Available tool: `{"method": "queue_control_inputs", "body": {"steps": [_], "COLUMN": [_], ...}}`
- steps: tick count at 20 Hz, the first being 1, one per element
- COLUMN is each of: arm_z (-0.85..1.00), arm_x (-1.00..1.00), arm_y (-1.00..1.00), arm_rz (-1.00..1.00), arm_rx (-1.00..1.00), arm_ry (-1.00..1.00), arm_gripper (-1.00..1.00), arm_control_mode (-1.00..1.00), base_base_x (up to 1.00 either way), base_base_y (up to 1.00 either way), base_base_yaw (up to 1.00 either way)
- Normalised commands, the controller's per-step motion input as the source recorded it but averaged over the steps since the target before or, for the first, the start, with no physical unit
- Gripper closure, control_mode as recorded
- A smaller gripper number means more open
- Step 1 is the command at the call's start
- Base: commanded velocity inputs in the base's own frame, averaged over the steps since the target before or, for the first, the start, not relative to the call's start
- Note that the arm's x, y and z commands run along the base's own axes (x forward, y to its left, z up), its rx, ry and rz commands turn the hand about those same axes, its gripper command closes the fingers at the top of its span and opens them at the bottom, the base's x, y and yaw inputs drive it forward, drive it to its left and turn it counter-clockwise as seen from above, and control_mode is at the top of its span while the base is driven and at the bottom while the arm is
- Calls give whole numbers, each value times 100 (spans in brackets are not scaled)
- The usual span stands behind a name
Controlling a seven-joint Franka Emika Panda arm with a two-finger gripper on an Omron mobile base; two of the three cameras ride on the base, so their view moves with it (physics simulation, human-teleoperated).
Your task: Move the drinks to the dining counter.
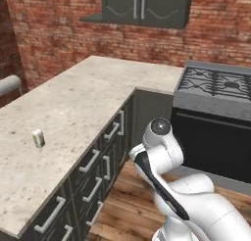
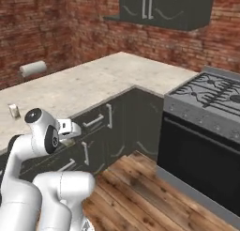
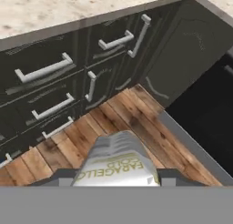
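In the hand view a pale cream can (image 3: 117,159) with a yellowish-green band and lettering stands between my fingertips, with my gripper (image 3: 116,177) shut on it above the wood floor. A second small cream can (image 1: 38,138) stands upright on the speckled stone counter (image 1: 73,103) that runs to the stove. The same can (image 2: 14,111) appears at the left edge of the right base view. My hand is held low in front of the counter's dark drawers (image 3: 45,82). The dining counter is in view.
A grey stool stands behind the counter at the far left. The stove (image 1: 215,88) with its black oven front (image 2: 201,155) stands to the right. Dark drawers with silver handles (image 1: 90,161) line the counter. Wood floor (image 2: 136,192) lies between them.
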Motion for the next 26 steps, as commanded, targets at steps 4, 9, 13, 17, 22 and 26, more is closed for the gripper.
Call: {"method": "queue_control_inputs", "body": {"steps": [4, 9, 13, 17, 22, 26], "arm_z": [0, 0, 0, 0, 0, 0], "arm_x": [0, 0, 0, 0, 0, 0], "arm_y": [0, 0, 0, 0, 0, 0], "arm_rz": [0, 0, 0, 0, 0, 0], "arm_rx": [0, 0, 0, 0, 0, 0], "arm_ry": [0, 0, 0, 0, 0, 0], "arm_gripper": [100, 100, 100, 100, 100, 100], "arm_control_mode": [100, 100, 100, 100, 100, 100], "base_base_x": [-38, -10, -18, -27, -26, 0], "base_base_y": [-1, -14, -21, -21, -19, -9], "base_base_yaw": [74, 64, 63, 64, 30, 0]}}
